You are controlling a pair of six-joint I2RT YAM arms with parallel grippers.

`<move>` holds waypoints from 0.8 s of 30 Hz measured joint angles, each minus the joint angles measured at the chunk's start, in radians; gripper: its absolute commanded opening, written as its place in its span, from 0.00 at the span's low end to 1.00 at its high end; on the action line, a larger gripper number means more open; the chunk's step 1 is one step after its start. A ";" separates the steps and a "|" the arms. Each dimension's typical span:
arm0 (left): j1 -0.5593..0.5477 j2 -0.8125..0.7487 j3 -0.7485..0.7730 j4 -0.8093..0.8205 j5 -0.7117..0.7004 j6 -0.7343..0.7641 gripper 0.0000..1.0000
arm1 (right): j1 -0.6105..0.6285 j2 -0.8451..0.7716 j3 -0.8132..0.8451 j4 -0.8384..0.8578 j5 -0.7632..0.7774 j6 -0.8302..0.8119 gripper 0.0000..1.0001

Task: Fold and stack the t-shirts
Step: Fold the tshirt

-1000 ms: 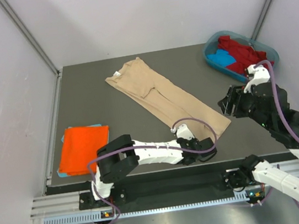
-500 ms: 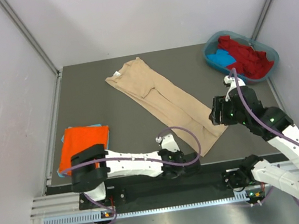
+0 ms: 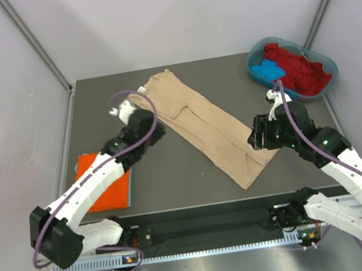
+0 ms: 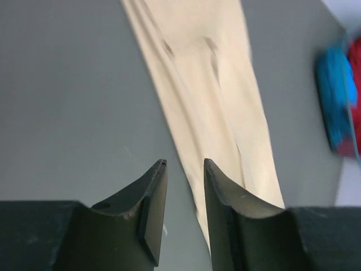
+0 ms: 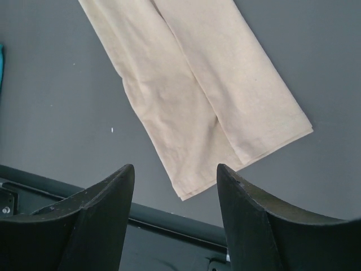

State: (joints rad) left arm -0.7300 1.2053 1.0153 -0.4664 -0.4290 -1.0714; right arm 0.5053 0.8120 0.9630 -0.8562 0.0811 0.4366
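Right tool (image 5: 176,168) gapes wide and empty over the hem of the beige trousers (image 5: 192,96), flat on the surface (image 5: 51,101). Farther off, left tool (image 4: 185,164), narrowly parted and seemingly empty, flanks their edge. Limp, light cotton: pinch hem corners.

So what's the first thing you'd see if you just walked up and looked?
A long beige pair of trousers, folded into a narrow strip, lies slantwise across the middle of the dark table. A bright orange shirt sits folded at the near left, partly under the left arm. At the far right corner, a teal tub holds a red shirt and a blue shirt.
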 measured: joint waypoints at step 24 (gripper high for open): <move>0.672 0.801 0.401 0.285 0.517 0.285 0.39 | -0.005 0.092 0.002 0.084 -0.027 -0.037 0.60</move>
State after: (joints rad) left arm -0.0578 2.0068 1.4162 -0.1810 0.0879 -0.7868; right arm 0.5007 0.9043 0.9653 -0.7723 0.0544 0.3992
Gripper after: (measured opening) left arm 0.383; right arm 0.605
